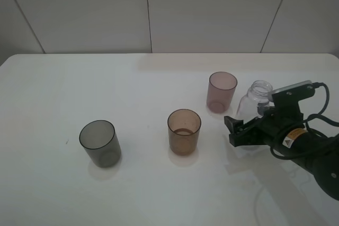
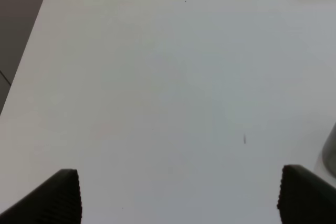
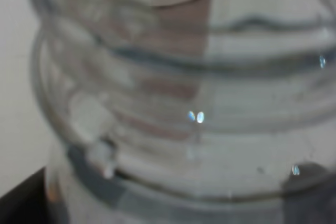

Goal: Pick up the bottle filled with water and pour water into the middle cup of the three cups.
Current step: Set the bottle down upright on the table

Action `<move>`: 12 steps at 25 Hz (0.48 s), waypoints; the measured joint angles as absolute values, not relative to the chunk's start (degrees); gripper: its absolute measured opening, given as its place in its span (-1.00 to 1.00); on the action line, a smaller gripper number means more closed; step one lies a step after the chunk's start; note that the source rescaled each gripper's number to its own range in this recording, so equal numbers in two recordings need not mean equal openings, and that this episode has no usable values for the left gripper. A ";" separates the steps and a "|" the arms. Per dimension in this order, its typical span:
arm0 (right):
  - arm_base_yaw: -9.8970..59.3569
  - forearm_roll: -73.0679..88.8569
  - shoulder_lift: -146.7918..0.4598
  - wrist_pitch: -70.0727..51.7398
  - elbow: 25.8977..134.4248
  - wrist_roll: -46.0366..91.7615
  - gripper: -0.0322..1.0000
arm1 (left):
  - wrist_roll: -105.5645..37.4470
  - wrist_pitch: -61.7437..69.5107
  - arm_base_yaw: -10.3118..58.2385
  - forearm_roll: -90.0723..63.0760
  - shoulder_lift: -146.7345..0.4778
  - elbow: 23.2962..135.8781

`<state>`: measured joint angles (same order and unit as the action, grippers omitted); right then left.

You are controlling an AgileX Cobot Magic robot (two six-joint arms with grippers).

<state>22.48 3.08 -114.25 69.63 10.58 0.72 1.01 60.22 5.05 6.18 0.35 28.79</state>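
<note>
The clear bottle (image 1: 257, 95) stands right of the mauve-pink cup (image 1: 221, 91), its open neck up, with that cup showing through it in the right wrist view (image 3: 178, 103). My right gripper (image 1: 233, 130) reaches in from the right, its jaws against the bottle's lower body. One dark finger (image 3: 21, 200) shows at the bottle's edge. The amber-brown middle cup (image 1: 184, 131) stands left of that gripper. The smoky grey cup (image 1: 99, 143) is at the far left. My left gripper (image 2: 181, 198) is open over bare table, and the grey cup's edge (image 2: 332, 150) is beside it.
The white table (image 1: 132, 88) runs to a white panelled wall (image 1: 159, 9) at the back. The table's corner and edge show in the left wrist view (image 2: 44, 3). Black cables (image 1: 318, 123) trail from the right arm.
</note>
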 joint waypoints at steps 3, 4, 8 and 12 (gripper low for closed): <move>22.48 3.04 -114.25 69.63 10.58 0.72 0.90 | 1.01 60.22 5.05 6.18 0.35 28.79; 22.48 3.04 -114.25 69.63 10.58 0.72 0.93 | 1.01 60.22 5.05 6.18 0.35 28.79; 22.48 2.43 -111.45 69.53 10.22 0.72 0.99 | 1.01 60.22 5.05 6.18 0.35 28.79; 22.48 2.41 -105.47 69.53 10.22 0.77 0.99 | 1.01 60.22 5.05 6.18 0.35 28.79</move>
